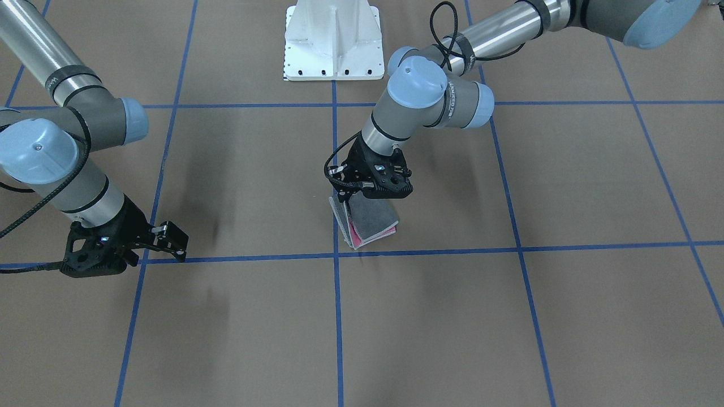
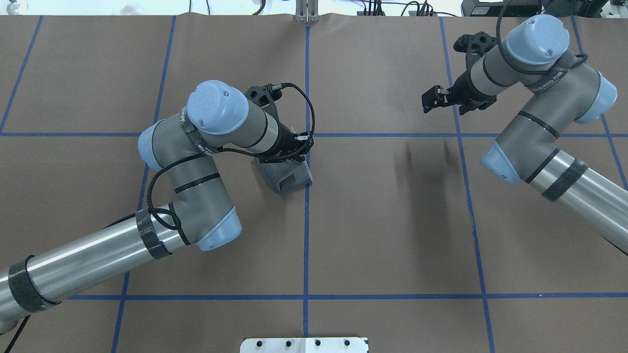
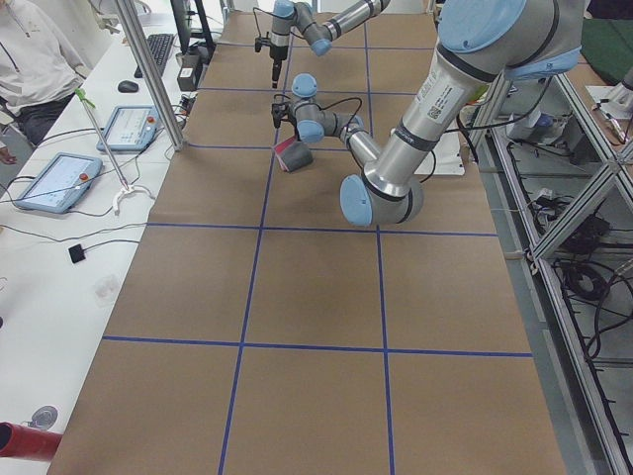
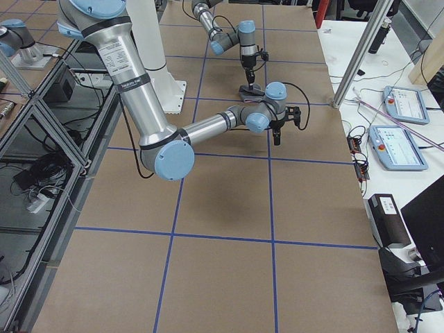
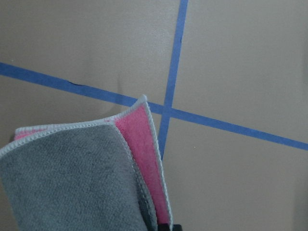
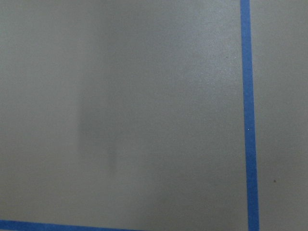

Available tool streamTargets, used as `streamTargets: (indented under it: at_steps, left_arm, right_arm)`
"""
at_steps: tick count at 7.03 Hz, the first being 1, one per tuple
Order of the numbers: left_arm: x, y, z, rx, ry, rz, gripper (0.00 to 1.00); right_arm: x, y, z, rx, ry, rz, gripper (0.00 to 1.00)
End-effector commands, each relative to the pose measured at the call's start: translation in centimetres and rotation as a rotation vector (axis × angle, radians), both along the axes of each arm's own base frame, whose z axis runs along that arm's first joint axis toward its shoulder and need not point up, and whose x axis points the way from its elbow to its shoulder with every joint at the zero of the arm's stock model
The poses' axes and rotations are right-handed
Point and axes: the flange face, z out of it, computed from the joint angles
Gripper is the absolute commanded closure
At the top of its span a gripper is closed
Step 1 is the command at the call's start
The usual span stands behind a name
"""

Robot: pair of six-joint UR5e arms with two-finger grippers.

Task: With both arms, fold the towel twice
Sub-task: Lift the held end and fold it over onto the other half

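The towel (image 1: 373, 223) is folded into a small bundle, dark grey outside with pink showing between its light-edged layers. It hangs near the table's middle, by a crossing of blue tape lines. My left gripper (image 1: 369, 196) is shut on its upper edge and holds it tilted, with the lower part at or just above the table. In the overhead view the towel (image 2: 287, 176) stands like a small tent under the left gripper (image 2: 289, 153). The left wrist view shows the towel (image 5: 72, 178) close up. My right gripper (image 1: 172, 243) is open and empty, well away to the side, also in the overhead view (image 2: 432, 100).
The table is brown paper with a grid of blue tape lines (image 1: 337, 316). The white pedestal base (image 1: 334, 39) stands at the robot's edge. Past the far edge are a metal post (image 3: 148, 74), tablets (image 3: 59, 183) and a seated person (image 3: 30, 59).
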Motion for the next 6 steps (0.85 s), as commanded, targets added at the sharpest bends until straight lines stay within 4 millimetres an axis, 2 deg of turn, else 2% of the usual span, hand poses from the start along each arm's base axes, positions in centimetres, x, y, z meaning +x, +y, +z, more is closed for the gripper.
streamTargets:
  at_steps: [1,2,3,5,6]
  left_arm:
    - [1.0,0.6,-0.1,0.007,-0.006,0.001,0.04]
    - [1.8,1.3,-0.3,0.019,-0.01,-0.02,0.0]
    - [1.7,1.4,-0.9,0.024,-0.002,-0.022,0.0]
    - [-0.1,0.8,-1.3,0.015,-0.027,-0.031,0.0]
    - [-2.2,0.3,-1.8,0.007,-0.144,-0.013,0.0]
  right_arm:
    - [0.1,0.0,0.0,0.0,0.0,0.001,0.01]
    - [0.1,0.0,0.1,0.0,0.0,0.001,0.01]
    - [0.2,0.1,0.3,-0.002,0.0,0.0,0.01]
    - [0.7,0.3,1.4,-0.016,0.01,0.001,0.01]
    - [2.0,-0.1,2.3,-0.027,0.018,-0.001,0.01]
